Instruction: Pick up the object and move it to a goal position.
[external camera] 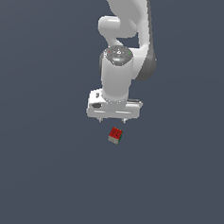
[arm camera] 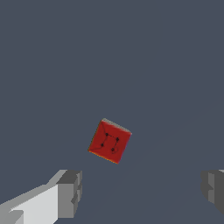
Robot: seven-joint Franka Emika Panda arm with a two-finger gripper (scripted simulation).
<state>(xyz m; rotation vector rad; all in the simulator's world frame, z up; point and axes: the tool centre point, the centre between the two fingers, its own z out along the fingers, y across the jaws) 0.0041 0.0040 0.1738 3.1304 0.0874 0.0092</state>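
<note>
Red cube (arm camera: 110,141) w/ black dots

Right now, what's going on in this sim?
A Panda arm is going after a small red cube on the grey floor. Its gripper is open, with nothing between the fingers, and the cube lies free, rotated relative to them. No grasp yet; no goal marker shows.
</note>
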